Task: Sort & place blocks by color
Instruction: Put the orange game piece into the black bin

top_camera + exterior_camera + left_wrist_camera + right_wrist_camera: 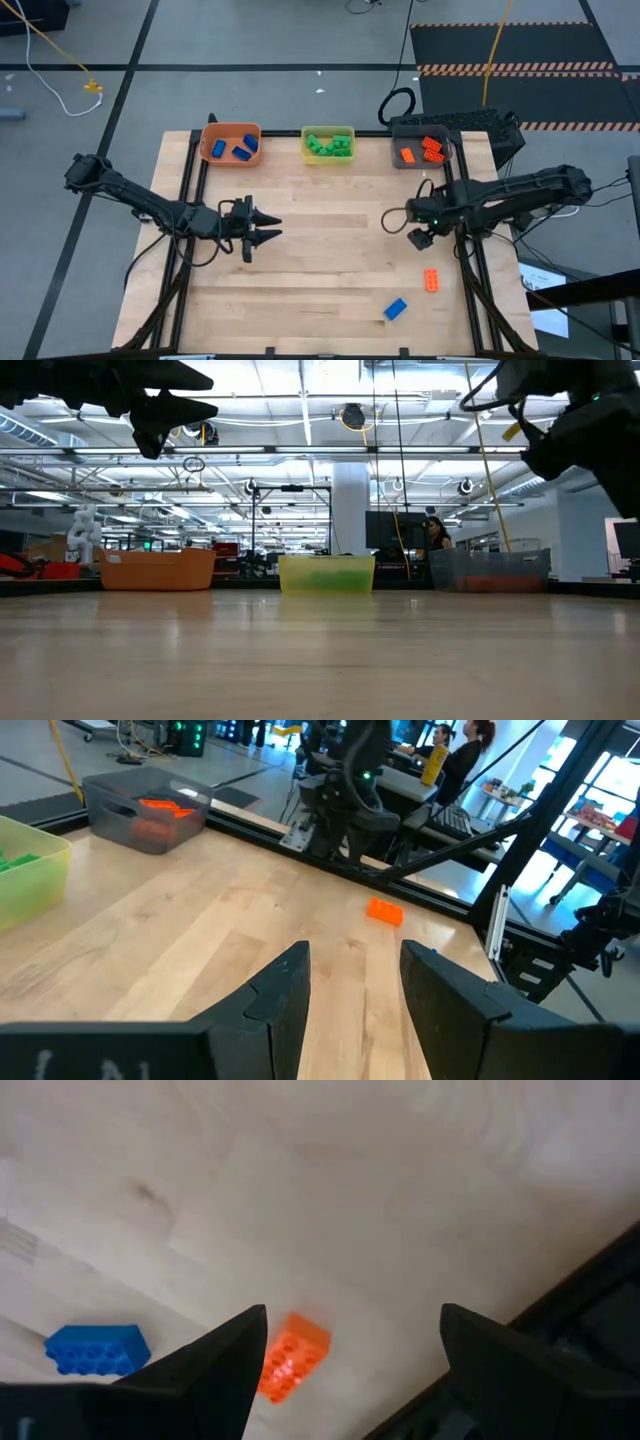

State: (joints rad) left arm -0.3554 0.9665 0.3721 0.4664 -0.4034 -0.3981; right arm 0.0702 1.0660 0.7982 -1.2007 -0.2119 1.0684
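above orange block (291, 1357), right gripper (345, 1355) spread, empty; left gripper (270, 227) half-spread, empty.

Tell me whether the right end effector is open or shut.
Open. The right end effector has its fingers spread wide, holding nothing, above the orange block.

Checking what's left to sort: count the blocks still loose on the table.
2: an orange block near the table's right edge, and a blue block just beyond it toward the front.
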